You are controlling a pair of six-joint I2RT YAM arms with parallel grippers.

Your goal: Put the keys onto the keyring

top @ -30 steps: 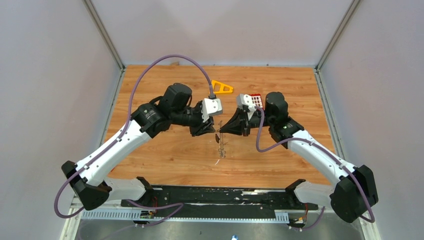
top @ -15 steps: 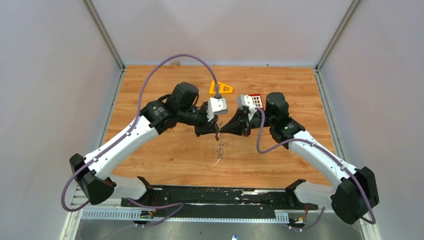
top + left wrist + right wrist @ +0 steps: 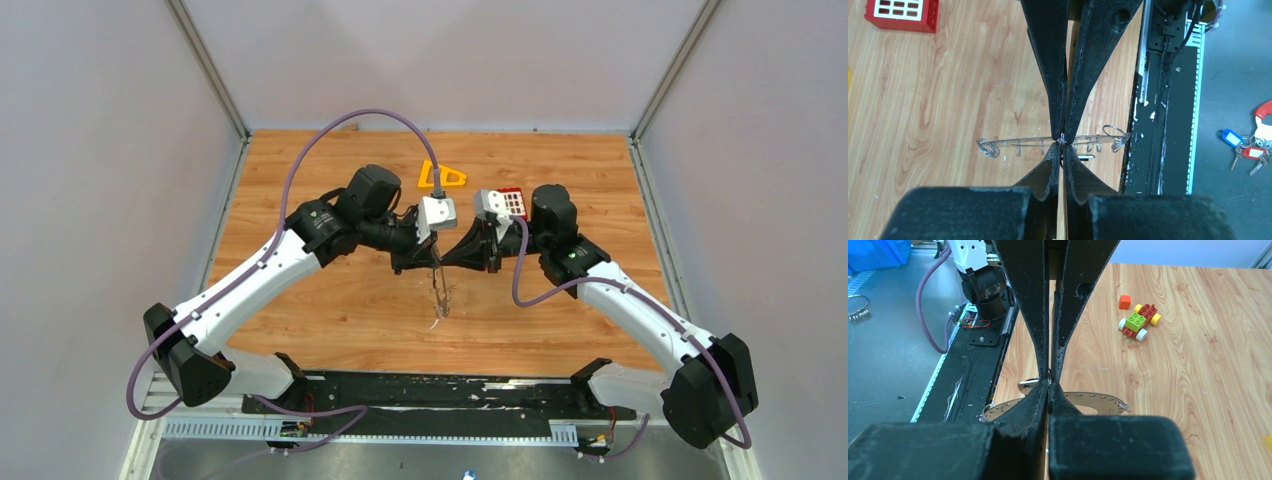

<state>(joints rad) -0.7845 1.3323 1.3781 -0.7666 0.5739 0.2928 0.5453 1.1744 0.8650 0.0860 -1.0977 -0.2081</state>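
The wooden table (image 3: 330, 300) bears an orange triangular frame (image 3: 443, 177) and a red keypad block (image 3: 512, 200) in its far half.

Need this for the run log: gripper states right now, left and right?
Left gripper: closed at the keyring; whether it pinches it cannot be told.
Right gripper: closed on the keyring.

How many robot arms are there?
2. The left arm reaches in from the table's near left corner, the right arm from the near right; they meet over the middle. None seems hidden.
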